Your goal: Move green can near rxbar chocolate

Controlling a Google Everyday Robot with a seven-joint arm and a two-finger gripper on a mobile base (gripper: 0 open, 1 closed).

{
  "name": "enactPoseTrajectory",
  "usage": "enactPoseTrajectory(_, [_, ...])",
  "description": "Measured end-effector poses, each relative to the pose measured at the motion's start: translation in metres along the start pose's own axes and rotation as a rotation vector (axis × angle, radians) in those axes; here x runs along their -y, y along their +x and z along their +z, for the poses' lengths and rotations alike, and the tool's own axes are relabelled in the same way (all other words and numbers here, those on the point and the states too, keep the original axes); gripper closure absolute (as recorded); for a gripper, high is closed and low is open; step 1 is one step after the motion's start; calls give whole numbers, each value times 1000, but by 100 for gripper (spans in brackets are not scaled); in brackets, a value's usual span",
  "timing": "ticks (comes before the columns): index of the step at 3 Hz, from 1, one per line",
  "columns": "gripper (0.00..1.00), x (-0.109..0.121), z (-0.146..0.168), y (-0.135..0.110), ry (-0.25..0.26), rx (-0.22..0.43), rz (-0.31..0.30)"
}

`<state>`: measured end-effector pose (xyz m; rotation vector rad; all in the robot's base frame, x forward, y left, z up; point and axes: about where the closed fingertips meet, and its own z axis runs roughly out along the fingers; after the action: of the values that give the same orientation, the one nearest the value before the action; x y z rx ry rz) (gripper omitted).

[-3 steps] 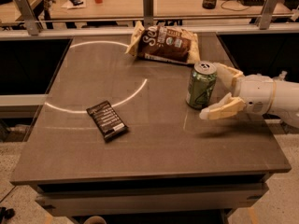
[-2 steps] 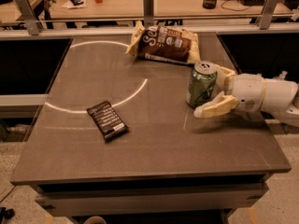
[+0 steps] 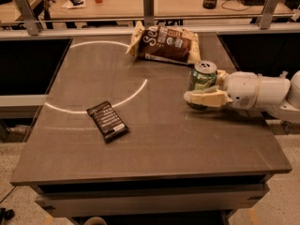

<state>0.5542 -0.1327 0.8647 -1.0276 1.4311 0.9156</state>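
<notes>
The green can (image 3: 202, 78) stands upright on the right side of the dark table (image 3: 154, 144). My gripper (image 3: 203, 88) reaches in from the right on a white arm (image 3: 255, 93) and is closing on the can. Its near finger (image 3: 206, 98) lies across the can's lower front, and the far finger is mostly hidden behind the can. The rxbar chocolate (image 3: 108, 121), a flat black wrapper with white lettering, lies on the table's left half, well apart from the can.
A large brown-and-cream chip bag (image 3: 164, 43) lies at the back of the table, just behind the can. A white ring of light is reflected on the tabletop. A railing (image 3: 150, 25) and a desk with clutter stand beyond the back edge.
The near finger has moved back and left against the can's front, closing the gripper on it. The can and the bar have not moved.
</notes>
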Motion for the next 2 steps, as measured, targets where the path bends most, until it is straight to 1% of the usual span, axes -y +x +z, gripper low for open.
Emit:
enactPoseTrajectory(1, [64,0,1,0,-9,-5,-4])
enactPoseTrajectory(2, [87,-2,2,-7,-24,14,-6])
